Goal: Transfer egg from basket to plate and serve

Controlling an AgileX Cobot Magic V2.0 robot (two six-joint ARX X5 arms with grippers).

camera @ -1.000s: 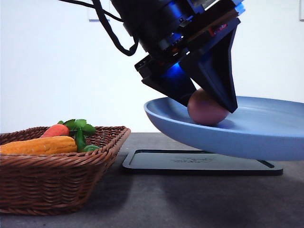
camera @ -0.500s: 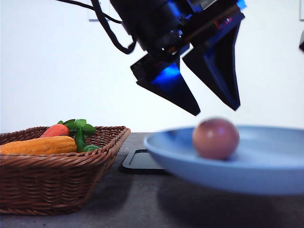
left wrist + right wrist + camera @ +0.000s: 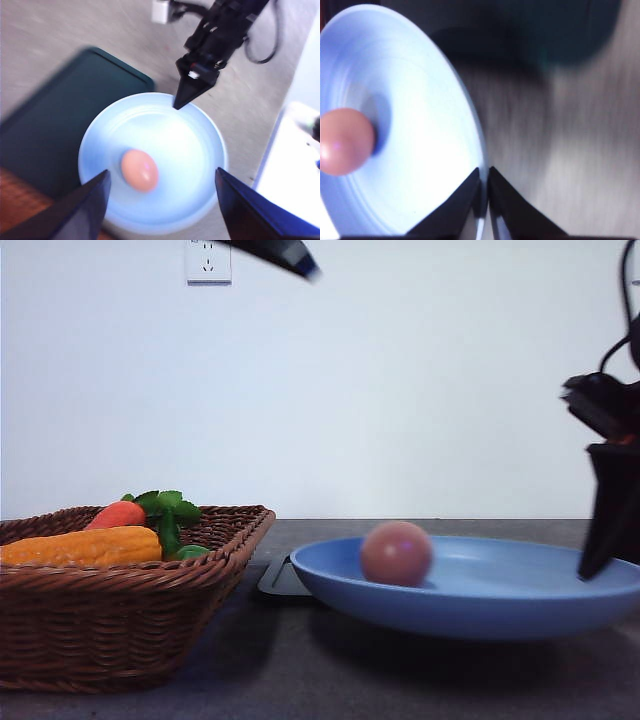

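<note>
One egg (image 3: 397,553) is sitting in one plate (image 3: 500,610), toward its nine o'clock side in the front view. One basket (image 3: 120,620) is standing at the plate's nine o'clock, holding a carrot (image 3: 117,514). The right gripper (image 3: 484,197) is pinching the plate's rim. The left wrist view is showing the left gripper (image 3: 162,200) spread wide, empty, above the egg, and a dark tray (image 3: 55,125) beside the plate.

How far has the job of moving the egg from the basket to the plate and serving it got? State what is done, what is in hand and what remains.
Done: the egg lies in the plate, out of the basket, and the left gripper is open above it. In hand: the right gripper is pinching the plate's rim. Left: serving the plate.
</note>
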